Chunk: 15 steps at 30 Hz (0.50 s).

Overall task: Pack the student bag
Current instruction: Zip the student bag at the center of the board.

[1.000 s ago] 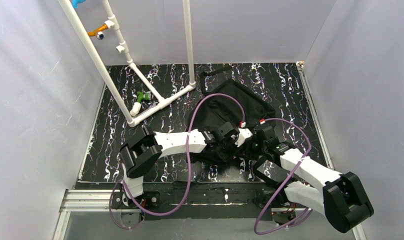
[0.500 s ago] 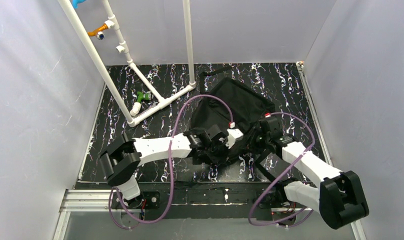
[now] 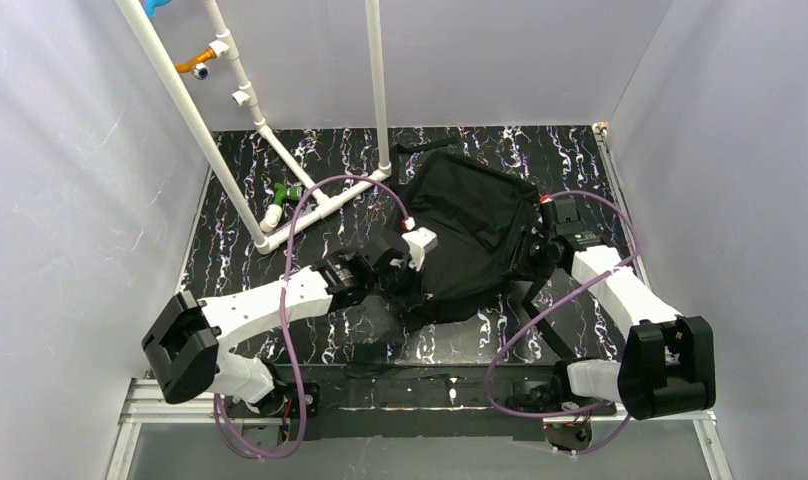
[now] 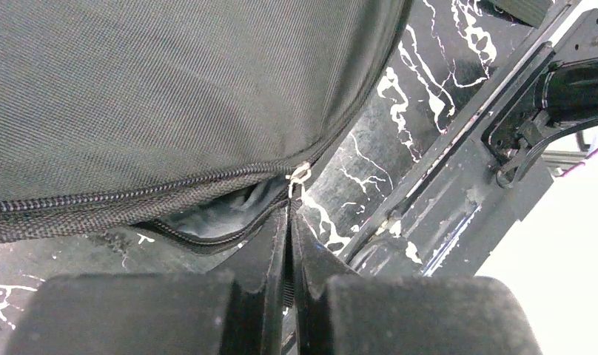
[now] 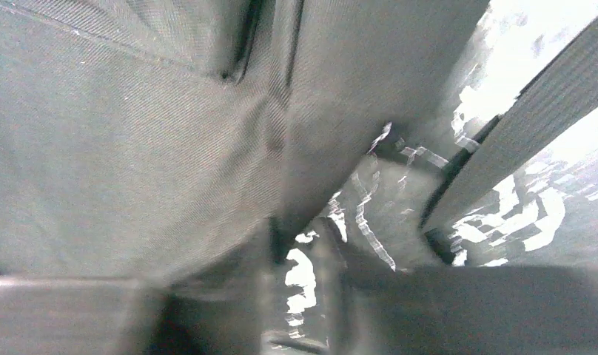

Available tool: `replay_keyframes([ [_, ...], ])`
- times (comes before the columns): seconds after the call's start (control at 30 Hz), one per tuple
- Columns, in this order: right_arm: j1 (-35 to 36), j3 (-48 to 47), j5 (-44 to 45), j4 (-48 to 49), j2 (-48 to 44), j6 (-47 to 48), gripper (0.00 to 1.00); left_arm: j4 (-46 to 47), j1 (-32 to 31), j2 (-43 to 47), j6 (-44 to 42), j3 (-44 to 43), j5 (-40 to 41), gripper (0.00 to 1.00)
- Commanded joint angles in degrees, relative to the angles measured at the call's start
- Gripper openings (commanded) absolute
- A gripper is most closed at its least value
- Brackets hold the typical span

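Note:
The student bag (image 3: 470, 225), a large black fabric backpack, lies in the middle of the table, spread between my two grippers. My left gripper (image 3: 405, 275) is at its near left edge. In the left wrist view it (image 4: 289, 214) is shut on the zipper pull (image 4: 300, 176), and the zipper (image 4: 133, 196) gapes a little over grey lining. My right gripper (image 3: 528, 255) is at the bag's right edge. In the blurred right wrist view it (image 5: 300, 251) is slightly open at the edge of the bag fabric (image 5: 133, 148). A grey strap (image 5: 518, 126) runs past on the right.
A white PVC pipe frame (image 3: 310, 205) stands at the back left, with a green and white fitting (image 3: 280, 200) beside it. Purple cables loop over both arms. Walls close in the table on three sides, and a metal rail (image 3: 180, 395) runs along the near edge.
My left gripper has moved left and back, my right gripper back and to the right. The bag has shifted away from the near edge and spread out flatter between them.

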<state>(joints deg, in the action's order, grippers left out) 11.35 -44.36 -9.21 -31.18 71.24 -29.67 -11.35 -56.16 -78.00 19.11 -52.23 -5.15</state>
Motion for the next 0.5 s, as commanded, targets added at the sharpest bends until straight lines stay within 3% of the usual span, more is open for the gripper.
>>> replay_keyframes([
  [0.0,-2.5,-4.0,2.3,-1.3,-0.7,8.9,0.56,-4.8,2.9,-0.5,2.7,-3.0,-13.0,0.0],
  [0.1,-2.5,-1.1,-5.3,-3.0,-4.5,4.1,0.84,0.3,2.8,-5.8,6.7,-6.5,-21.2,0.0],
  [0.23,-2.0,7.8,-17.0,1.9,-11.2,-10.1,0.92,5.2,1.5,-11.4,10.6,-9.6,-26.4,0.0],
  [0.37,-1.5,13.3,-18.7,8.0,-17.7,-21.6,0.91,7.8,-1.3,-15.2,12.5,-12.4,-28.7,0.0],
  [0.47,-1.4,16.5,-18.7,10.8,-18.6,-26.0,0.8,9.8,-2.6,-16.5,14.2,-13.3,-29.6,0.0],
])
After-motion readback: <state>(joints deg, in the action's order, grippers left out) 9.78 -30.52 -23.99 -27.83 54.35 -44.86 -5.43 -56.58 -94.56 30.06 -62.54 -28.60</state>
